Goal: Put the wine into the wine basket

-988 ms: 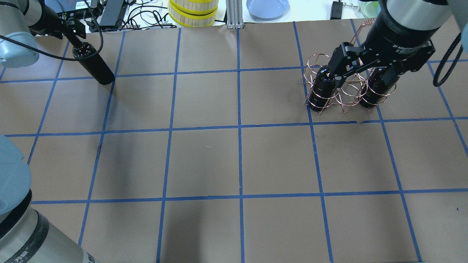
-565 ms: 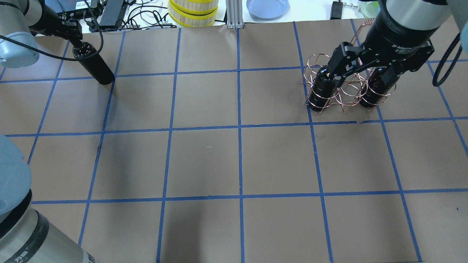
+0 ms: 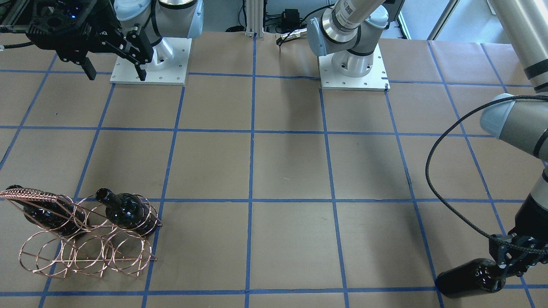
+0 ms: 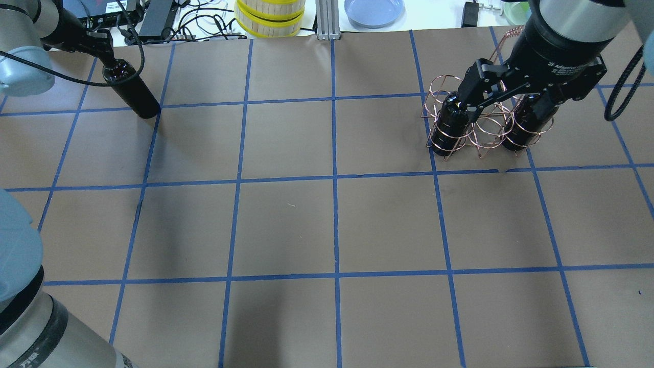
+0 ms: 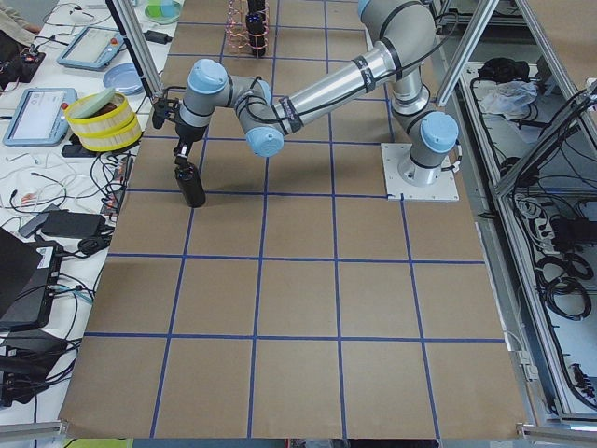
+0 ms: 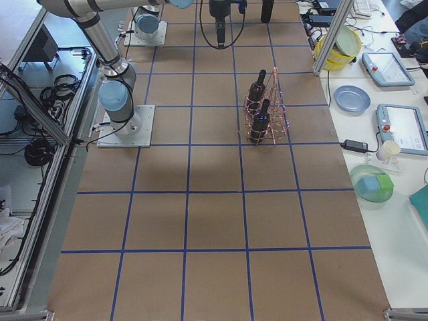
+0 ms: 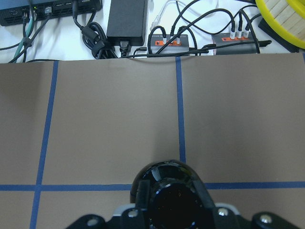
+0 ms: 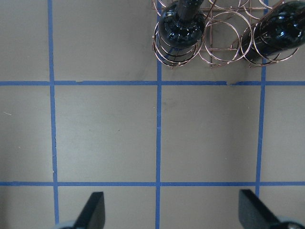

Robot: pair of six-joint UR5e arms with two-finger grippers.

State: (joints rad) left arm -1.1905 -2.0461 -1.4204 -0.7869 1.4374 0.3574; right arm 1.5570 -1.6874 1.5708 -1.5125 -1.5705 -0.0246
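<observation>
The wine bottle is glossy black and stands near the table's far left corner; it also shows in the front-facing view and the left view. My left gripper is shut on its neck, with the bottle's mouth right under the wrist camera. I cannot tell whether its base touches the table. The copper wire wine basket stands at the far right and holds two identical bottles. My right gripper hangs open and empty high above the table, nearer the robot than the basket.
Behind the table's far edge lie cables and power bricks, a yellow-rimmed round stack and a blue plate. The two arm bases stand on the robot's side. Blue tape lines grid the brown table cover.
Hardly anything has changed. My left gripper has closed on the bottle's neck. The right arm and the basket have not moved.
</observation>
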